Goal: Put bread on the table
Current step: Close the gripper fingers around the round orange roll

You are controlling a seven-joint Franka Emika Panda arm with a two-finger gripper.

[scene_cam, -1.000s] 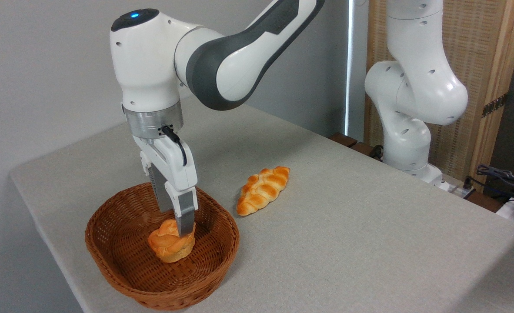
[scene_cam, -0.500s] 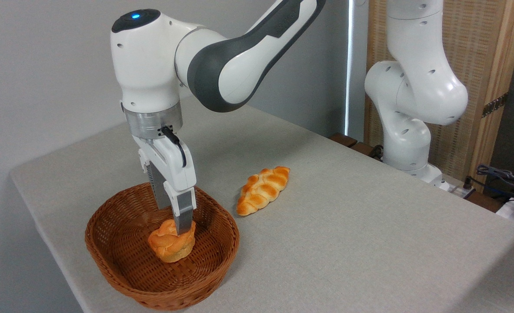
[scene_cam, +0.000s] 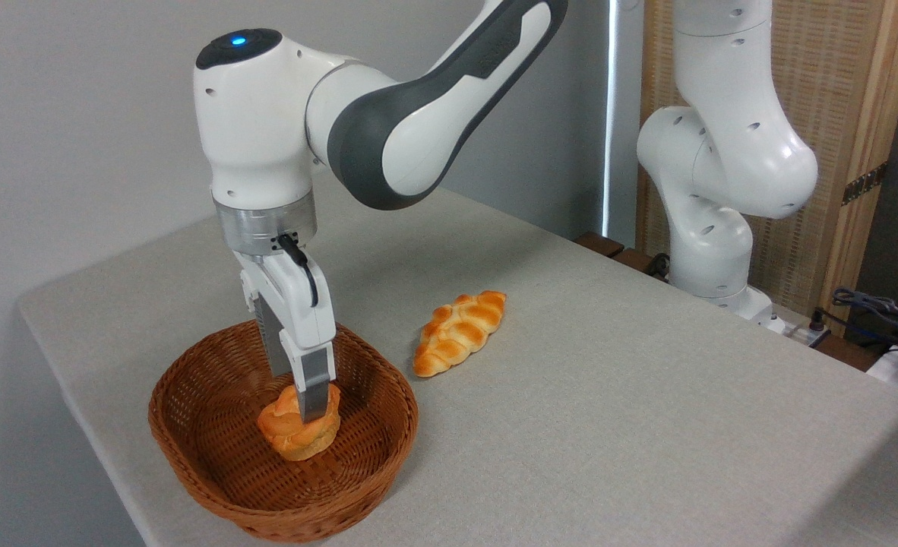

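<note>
Lowered slightly, tool (scene_cam: pixel 311 406) straddles knot bun (scene_cam: pixel 298 429) (grip state unclear); shallow pinch could drop it into wicker basket (scene_cam: pixel 191 425).

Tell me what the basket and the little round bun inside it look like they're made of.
Basket: brown woven wicker, matte, judging by the visible weave. Bun: glossy golden-orange knotted top, paler base; the even sheen suggests a plastic or foam replica, though real bread can't be ruled out.

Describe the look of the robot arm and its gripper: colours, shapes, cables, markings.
The arm is glossy white with rounded joints and a dark grey inset band. A blue light glows on its top cap. A silver metal ring joins the wrist to the white gripper, which has grey fingers and a short black cable looped on its side.
</note>
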